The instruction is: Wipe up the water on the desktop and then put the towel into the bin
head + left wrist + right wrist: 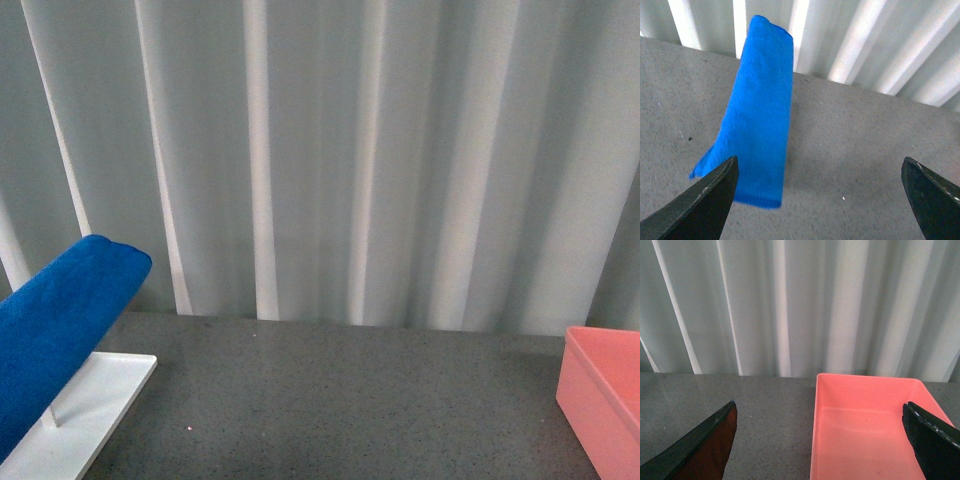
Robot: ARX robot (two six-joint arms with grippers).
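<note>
**Towel on rack, bin at right edge, both end effectors wide**

Backdrop: pale grey-white curtain (400, 150) in vertical folds, running along the far edge. In front of it, the dark grey speckled tabletop (350, 400).

Left edge, near corner: white flat rack base (90, 410) with a thin rod (52, 415) rising from it. The towel (55, 320), bright blue and fluffy, is draped over the rack and hangs above the base, off the tabletop itself.

Right edge: the bin (605, 400), salmon-pink with straight walls, only partly in the front view.

Left end effector (819, 165): dark fingers spread wide, nothing between them. The towel hangs ahead of it as a long folded strip, nearer one finger than the other and not touching either.

Right end effector (819, 407): also spread wide, gripping nothing. It points towards the bin, whose open top and smooth pink floor show between and beyond the fingers; no contact with the rim.

Neither arm shows in the front view.
</note>
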